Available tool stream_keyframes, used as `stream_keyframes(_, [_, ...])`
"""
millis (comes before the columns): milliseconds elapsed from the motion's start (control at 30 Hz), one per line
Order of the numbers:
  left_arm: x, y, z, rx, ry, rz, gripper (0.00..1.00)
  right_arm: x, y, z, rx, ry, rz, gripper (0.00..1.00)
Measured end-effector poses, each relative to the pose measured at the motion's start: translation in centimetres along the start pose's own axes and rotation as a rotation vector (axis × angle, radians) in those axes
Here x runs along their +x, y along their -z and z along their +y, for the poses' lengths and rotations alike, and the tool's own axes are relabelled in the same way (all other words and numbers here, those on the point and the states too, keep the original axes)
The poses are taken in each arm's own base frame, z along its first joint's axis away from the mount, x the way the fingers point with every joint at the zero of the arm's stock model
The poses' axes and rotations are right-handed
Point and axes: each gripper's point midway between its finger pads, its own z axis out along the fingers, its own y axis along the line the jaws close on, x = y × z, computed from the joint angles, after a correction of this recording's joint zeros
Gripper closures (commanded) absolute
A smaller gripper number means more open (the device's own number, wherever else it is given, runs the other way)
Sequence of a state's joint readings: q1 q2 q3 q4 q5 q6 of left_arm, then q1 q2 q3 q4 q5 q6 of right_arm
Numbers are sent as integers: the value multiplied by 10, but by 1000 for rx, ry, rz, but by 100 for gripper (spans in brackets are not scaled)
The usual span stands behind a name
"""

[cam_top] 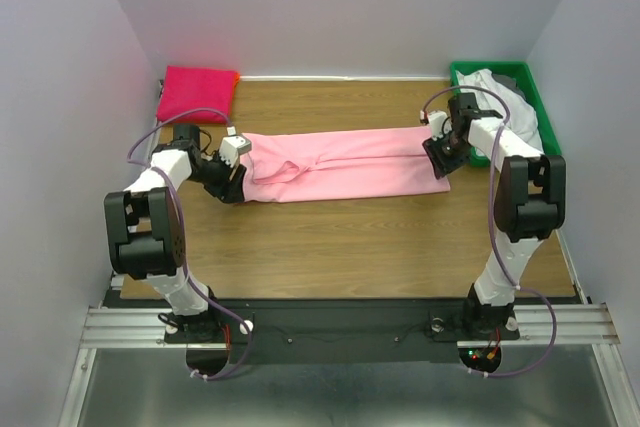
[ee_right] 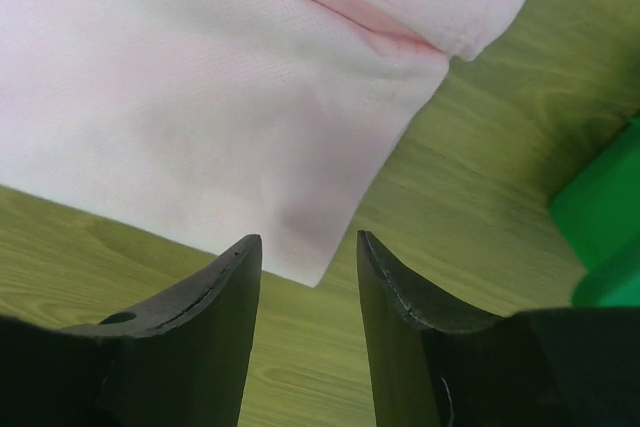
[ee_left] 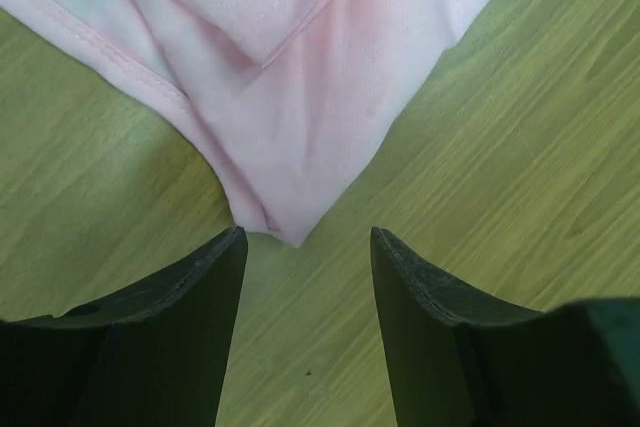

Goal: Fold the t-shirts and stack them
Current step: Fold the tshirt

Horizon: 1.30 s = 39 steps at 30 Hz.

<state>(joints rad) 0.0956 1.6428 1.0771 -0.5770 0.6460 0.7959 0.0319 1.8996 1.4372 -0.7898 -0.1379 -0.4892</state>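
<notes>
A light pink t-shirt [cam_top: 345, 163] lies folded into a long strip across the middle of the wooden table. My left gripper [cam_top: 234, 184] is at its left end, open and empty; in the left wrist view the shirt's corner [ee_left: 285, 217] lies on the wood just ahead of the gap between my fingers [ee_left: 190, 287]. My right gripper [cam_top: 443, 159] is at the shirt's right end, open and empty; the near right corner [ee_right: 318, 265] sits just ahead of the gap. A folded red t-shirt [cam_top: 196, 93] lies at the back left.
A green bin [cam_top: 538, 107] at the back right holds a crumpled white garment [cam_top: 507, 97]; its green wall [ee_right: 600, 217] shows in the right wrist view. White walls enclose the table [cam_top: 350, 247] on three sides.
</notes>
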Motion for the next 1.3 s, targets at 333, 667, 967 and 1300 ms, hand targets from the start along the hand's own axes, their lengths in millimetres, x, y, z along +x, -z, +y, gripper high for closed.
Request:
stream_keyframes(333, [16,-29,14,15,73,35,83,16,-29,1,-25,-102,70,70])
stream_keyframes(667, [34,-18,-6,38,50,91,100,19,-29,-2,2,-86,64,99])
stream_keyframes(967, [62,16,-43,14,-3,151,60,60,-9,23,-57,-42,137,56])
stream_keyframes(1300, [21,37,-51,10,-63,7,54,-36,65,60,-210,-44,-185,58])
